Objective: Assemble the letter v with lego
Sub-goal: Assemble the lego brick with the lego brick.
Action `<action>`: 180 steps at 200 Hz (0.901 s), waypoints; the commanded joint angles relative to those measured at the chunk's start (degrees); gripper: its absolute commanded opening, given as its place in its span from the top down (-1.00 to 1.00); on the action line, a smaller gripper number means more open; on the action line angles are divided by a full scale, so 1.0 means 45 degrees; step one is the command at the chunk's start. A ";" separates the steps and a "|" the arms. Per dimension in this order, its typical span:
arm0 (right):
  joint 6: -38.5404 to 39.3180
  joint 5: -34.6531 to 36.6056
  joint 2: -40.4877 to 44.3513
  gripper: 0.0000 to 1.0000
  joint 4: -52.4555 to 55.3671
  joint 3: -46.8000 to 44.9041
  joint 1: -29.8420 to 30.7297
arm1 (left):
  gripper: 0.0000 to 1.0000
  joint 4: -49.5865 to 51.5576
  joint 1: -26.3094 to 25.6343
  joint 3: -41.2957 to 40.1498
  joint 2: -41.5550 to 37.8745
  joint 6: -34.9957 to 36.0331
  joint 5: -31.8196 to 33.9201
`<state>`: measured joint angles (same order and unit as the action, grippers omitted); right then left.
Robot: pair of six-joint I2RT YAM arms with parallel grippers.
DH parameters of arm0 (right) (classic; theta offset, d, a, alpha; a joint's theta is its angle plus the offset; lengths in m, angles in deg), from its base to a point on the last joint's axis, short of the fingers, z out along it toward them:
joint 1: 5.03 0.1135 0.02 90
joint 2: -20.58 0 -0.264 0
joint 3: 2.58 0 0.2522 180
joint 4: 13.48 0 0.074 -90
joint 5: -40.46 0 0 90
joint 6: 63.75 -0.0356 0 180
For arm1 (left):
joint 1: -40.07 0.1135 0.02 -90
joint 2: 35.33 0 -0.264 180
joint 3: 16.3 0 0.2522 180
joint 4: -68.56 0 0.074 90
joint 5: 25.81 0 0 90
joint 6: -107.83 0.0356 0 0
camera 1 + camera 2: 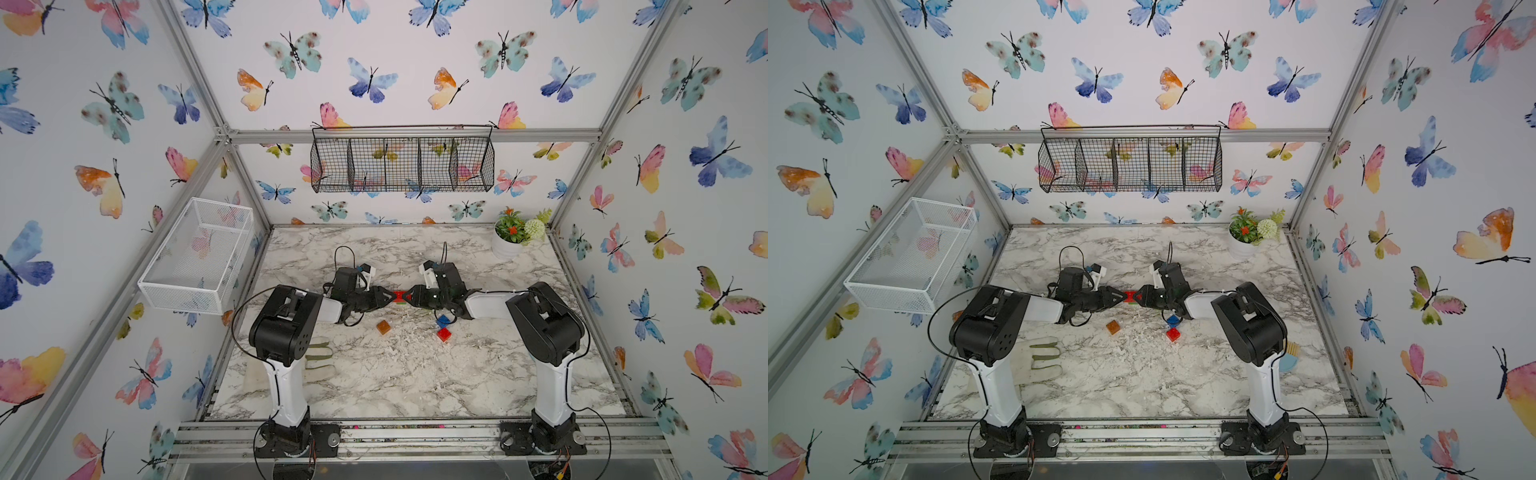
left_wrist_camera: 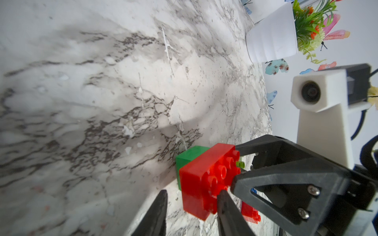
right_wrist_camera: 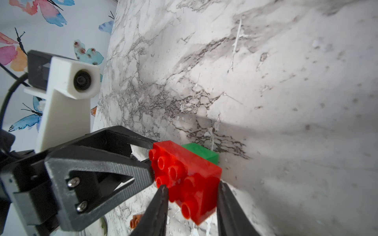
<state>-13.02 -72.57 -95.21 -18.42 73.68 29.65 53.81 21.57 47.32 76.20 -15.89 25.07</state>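
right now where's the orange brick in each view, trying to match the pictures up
Both top views: the orange brick sits alone on the table, nearer the arm bases than the long red brick.
Left wrist: not in it.
Right wrist: its studded end shows near the long red brick.
Shared landmark: the long red brick, visible in all four.
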 commanded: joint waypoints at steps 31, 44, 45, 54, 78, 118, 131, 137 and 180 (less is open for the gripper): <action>0.0198 0.0224 -0.1051 0.23 0.2398 0.0279 -0.0340 | -0.03 0.1556 -0.0073 -0.0090 0.0139 -0.0120 0.0349; 0.0282 0.0187 -0.1242 0.18 0.3167 0.0928 -0.0393 | -0.09 0.1815 -0.0068 0.0140 0.0139 -0.0126 0.0429; 0.0285 0.0181 -0.1262 0.18 0.3221 0.0981 -0.0397 | -0.10 0.1830 -0.0068 0.0164 0.0139 -0.0126 0.0429; 0.0417 0.0046 -0.1419 0.17 0.3634 0.1394 -0.0417 | -0.13 0.1971 -0.0068 0.0273 0.0139 -0.0115 0.0502; 0.0521 -0.0019 -0.1744 0.17 0.4397 0.2063 -0.0457 | -0.14 0.2208 -0.0066 0.0547 0.0233 -0.0127 0.0567; 0.0484 -0.0019 -0.2128 0.17 0.5007 0.2332 -0.0488 | -0.10 0.2269 -0.0005 0.0529 0.0522 -0.0329 0.0660; 0.0464 -0.0058 -0.2341 0.17 0.5362 0.2508 -0.0528 | -0.08 0.2272 0.0038 0.0483 0.0568 -0.0420 0.0664; 0.0482 0.0003 -0.2407 0.17 0.5554 0.2588 -0.0523 | -0.07 0.2264 0.0049 0.0453 0.0558 -0.0485 0.0668; 0.0736 0.0570 -0.2763 0.19 0.6443 0.2479 -0.0535 | -0.07 0.2297 0.0132 0.0274 0.0558 -0.0633 0.0760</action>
<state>-11.55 -76.88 -101.65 -2.84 87.87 27.72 59.69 21.75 50.06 76.40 -18.05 26.80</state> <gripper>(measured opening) 0.411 0.536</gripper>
